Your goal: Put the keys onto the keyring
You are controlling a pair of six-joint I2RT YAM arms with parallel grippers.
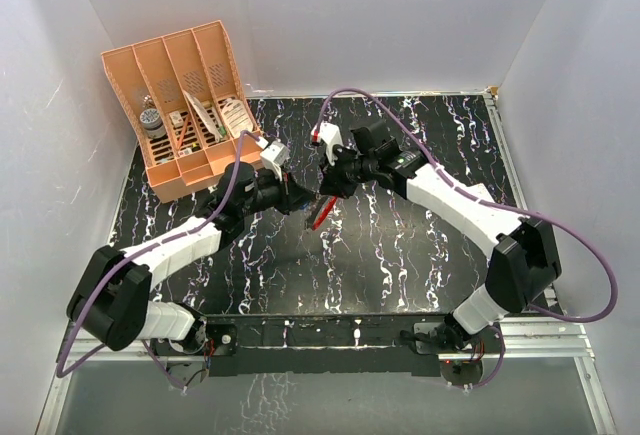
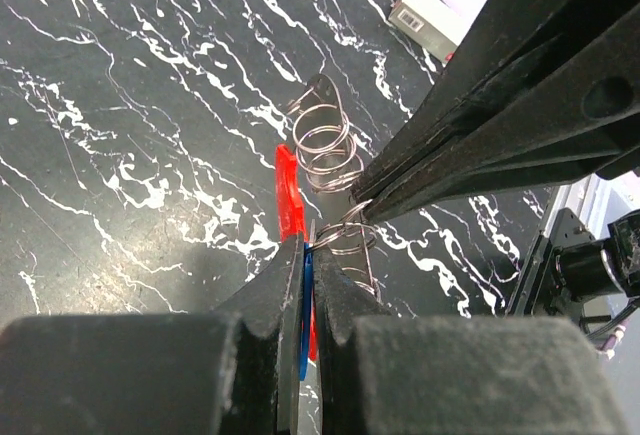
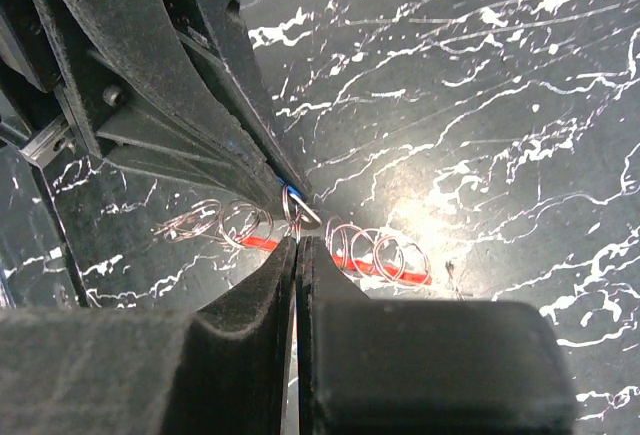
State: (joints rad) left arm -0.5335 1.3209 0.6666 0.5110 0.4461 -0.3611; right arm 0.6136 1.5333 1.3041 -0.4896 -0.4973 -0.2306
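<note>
Both grippers meet above the middle of the black marbled table (image 1: 400,255). My left gripper (image 2: 306,245) is shut on the blue head of the key (image 2: 304,300), which stands edge-on between its jaws. The red keyring (image 2: 288,190) hangs just beyond, threaded with several thin wire rings (image 2: 325,145). My right gripper (image 3: 297,240) is shut, pinching a thin wire of the keyring (image 3: 400,270) right at the key's small ring (image 3: 300,210). In the top view the keyring (image 1: 320,213) dangles between the left gripper (image 1: 300,198) and the right gripper (image 1: 325,192). The key's blade is hidden.
An orange divided organiser (image 1: 185,105) holding a few small items stands at the back left corner. White walls close in the table on three sides. A metal rail (image 1: 520,327) runs along the near edge by the arm bases.
</note>
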